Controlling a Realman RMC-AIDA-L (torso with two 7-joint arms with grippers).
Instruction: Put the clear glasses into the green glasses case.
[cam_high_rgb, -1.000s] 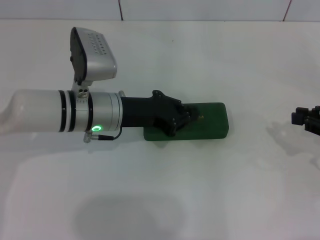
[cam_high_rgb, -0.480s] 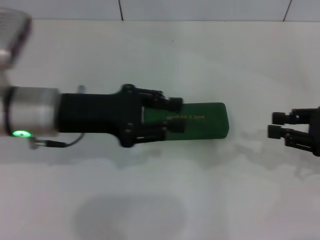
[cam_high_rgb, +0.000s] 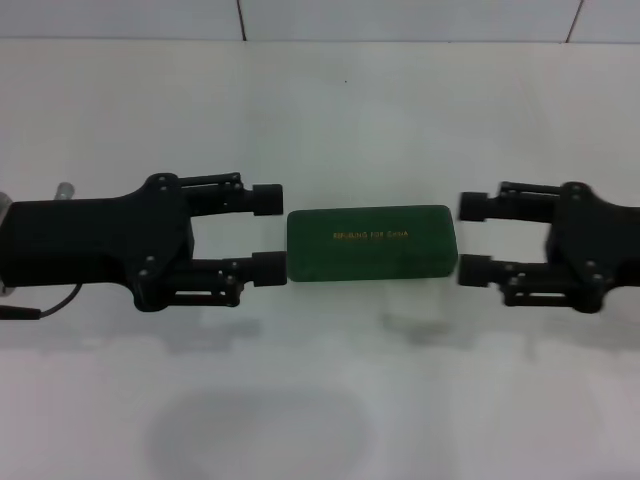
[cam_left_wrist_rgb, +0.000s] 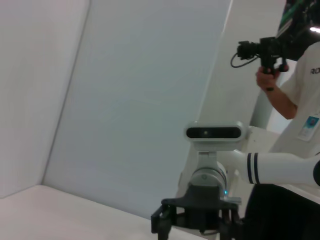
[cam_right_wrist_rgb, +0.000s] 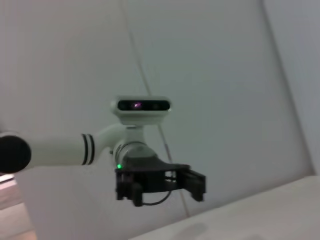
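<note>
Head view: green glasses case (cam_high_rgb: 372, 245) lies closed, flat on the white surface (cam_high_rgb: 330, 390), long side running left-right, gold lettering on the lid facing up. Clear glasses not seen in any view.

Left tool (cam_high_rgb: 268, 235) sits above the case's left end, pointing inward, fingers apart; lower fingertip (cam_high_rgb: 270, 269) is well above the case, not touching it. Upper fingertip is apart from the case, also well above it. Nothing held between the fingers.

Right tool (cam_high_rgb: 474, 238) mirrors it at the case's right end, pointing inward, fingers apart, nothing held. Its lower fingertip (cam_high_rgb: 474, 271) is well above the case, not touching it. Both tools level with each other, case lower down between them.

Left wrist view: looks across at the right arm's tool (cam_left_wrist_rgb: 200, 220) with its wrist camera (cam_left_wrist_rgb: 214, 132) above it, and a person holding a handheld camera rig (cam_left_wrist_rgb: 262, 50) behind.

Right wrist view: shows the left arm's tool (cam_right_wrist_rgb: 167, 187) head-on, fingers spread, green light on its wrist.
</note>
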